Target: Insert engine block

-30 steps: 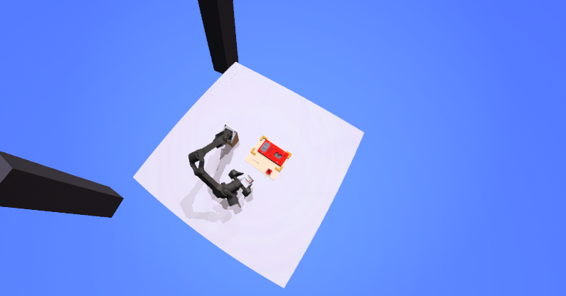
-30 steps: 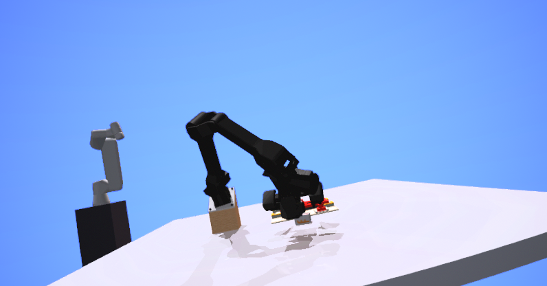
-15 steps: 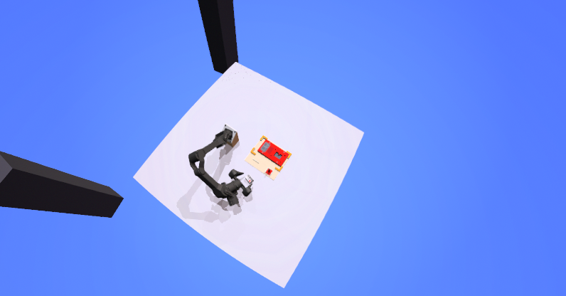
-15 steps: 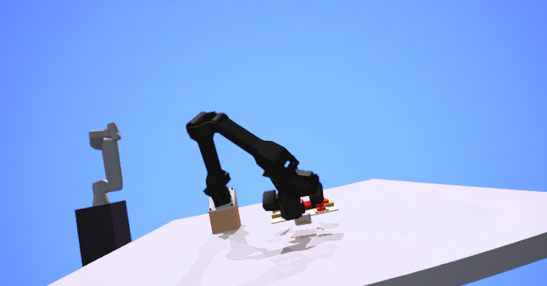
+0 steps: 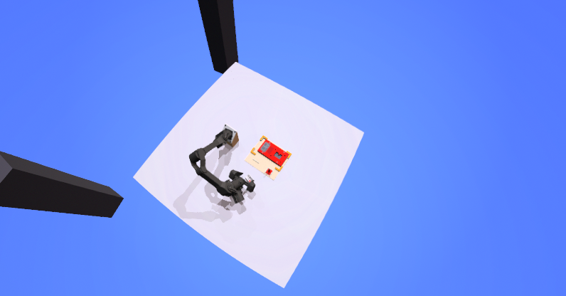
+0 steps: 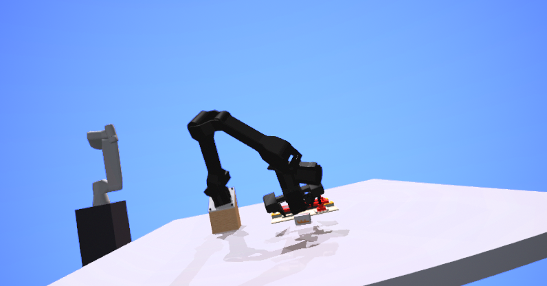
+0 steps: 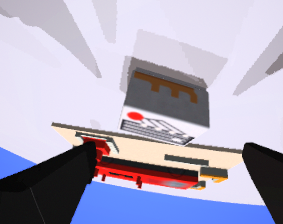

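The grey engine block (image 5: 249,178) (image 6: 302,219) (image 7: 167,107) is off the board, beside its near edge, with its white label with a red dot up and an orange manifold shape on one side. The red car body (image 5: 268,151) (image 7: 142,175) lies between orange corner stops on the cream board (image 5: 263,167) (image 6: 278,220) (image 7: 227,154). A dark opening (image 5: 278,155) shows in its top. My gripper (image 5: 244,179) (image 6: 302,212) (image 7: 169,145) is open and empty, its fingers wide apart above the block. The block's slot and the rib cannot be made out.
A small red part (image 5: 269,171) (image 6: 321,208) (image 7: 104,146) sits at the board's near corner, close to one finger in the wrist view. My arm's base stands on a wooden block (image 6: 225,221) at the left of the board. Dark pillars (image 5: 217,28) (image 6: 103,230) stand beyond the table.
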{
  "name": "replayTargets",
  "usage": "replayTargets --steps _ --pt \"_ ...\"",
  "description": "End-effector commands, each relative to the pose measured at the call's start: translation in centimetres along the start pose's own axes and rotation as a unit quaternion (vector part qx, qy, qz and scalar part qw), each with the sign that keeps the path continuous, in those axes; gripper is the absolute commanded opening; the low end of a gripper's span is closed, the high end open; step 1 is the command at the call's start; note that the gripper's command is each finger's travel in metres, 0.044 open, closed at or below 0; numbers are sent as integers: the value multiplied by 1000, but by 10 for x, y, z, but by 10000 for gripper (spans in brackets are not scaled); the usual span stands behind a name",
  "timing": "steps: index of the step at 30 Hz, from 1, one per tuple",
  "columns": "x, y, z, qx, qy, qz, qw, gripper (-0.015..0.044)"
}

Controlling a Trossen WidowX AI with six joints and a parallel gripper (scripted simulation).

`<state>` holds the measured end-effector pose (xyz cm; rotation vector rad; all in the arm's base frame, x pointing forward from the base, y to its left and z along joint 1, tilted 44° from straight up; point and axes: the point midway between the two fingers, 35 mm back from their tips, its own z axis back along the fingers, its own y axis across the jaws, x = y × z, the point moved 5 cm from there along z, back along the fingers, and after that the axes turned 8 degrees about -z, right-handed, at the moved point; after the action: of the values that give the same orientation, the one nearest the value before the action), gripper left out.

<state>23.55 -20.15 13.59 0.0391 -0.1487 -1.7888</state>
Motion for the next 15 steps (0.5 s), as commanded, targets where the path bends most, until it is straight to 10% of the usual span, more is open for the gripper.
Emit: replayTargets --steps 1,15 --pt "-5 1 -2 -14 -24 48 998 440" --pt "-25 4 -7 -77 -113 235 962 440"
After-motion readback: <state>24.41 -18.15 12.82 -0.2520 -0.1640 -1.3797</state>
